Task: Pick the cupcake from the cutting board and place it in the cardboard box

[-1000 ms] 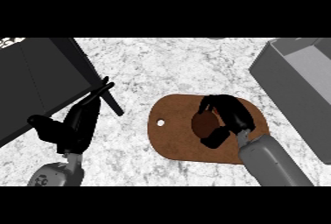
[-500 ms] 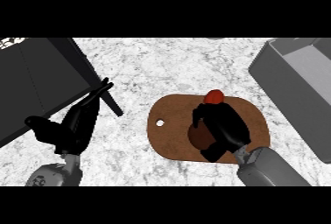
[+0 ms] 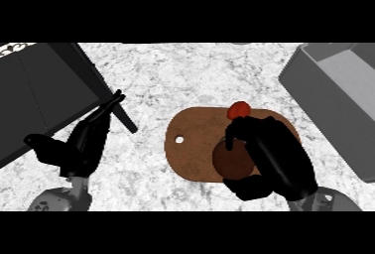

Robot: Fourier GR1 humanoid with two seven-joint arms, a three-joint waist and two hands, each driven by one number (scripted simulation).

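Lifting cupcake off cutting board with right robot hand (image 3: pixel 271 154); transfer to cardboard box (image 3: pixel 333 94) remains; left robot hand (image 3: pixel 77 146) resting open.

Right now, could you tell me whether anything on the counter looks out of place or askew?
Nothing stands out. The cupcake is above the cutting board in the right hand, the cardboard box stands at the right, and the left hand rests open at the left.
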